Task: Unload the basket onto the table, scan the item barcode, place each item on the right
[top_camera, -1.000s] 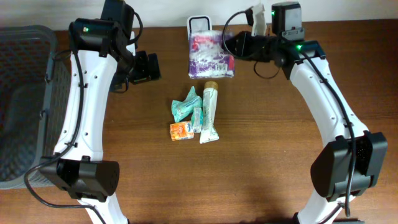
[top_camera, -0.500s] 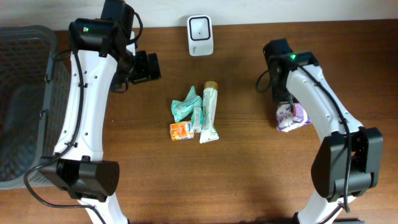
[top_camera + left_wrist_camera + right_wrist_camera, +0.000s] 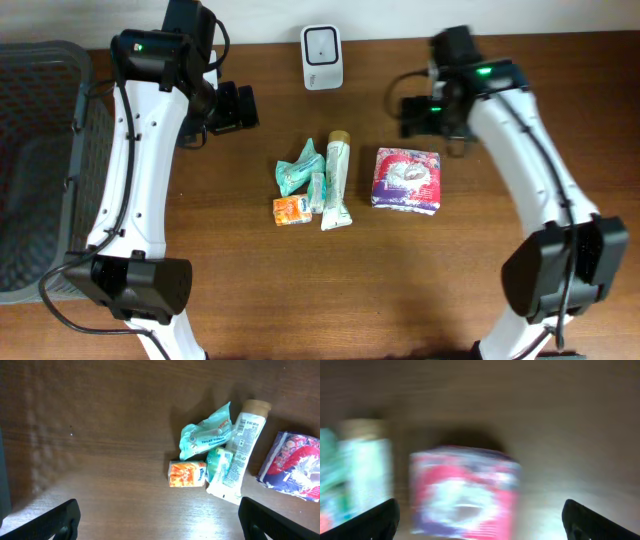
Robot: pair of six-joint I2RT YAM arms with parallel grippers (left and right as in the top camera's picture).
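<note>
The item, a purple and pink packet [image 3: 406, 180], lies flat on the table to the right of the pile, with nothing holding it. It also shows in the left wrist view at the right edge [image 3: 295, 466] and, blurred, in the right wrist view [image 3: 465, 492]. My right gripper [image 3: 412, 115] hovers above and behind the packet, open and empty [image 3: 480, 522]. The white barcode scanner [image 3: 322, 43] stands at the table's back edge. My left gripper [image 3: 235, 108] is open and empty, raised at the back left, well away from the goods [image 3: 160, 520].
A pile sits mid-table: a teal packet [image 3: 298, 167], a white-green tube [image 3: 338, 180], a small green sachet [image 3: 317, 190] and an orange pack [image 3: 291, 210]. A grey basket [image 3: 45, 160] stands at the left edge.
My right gripper carried the packet from in front of the scanner out to the right, then let it go beside the pile and opened. The left arm has not moved.
</note>
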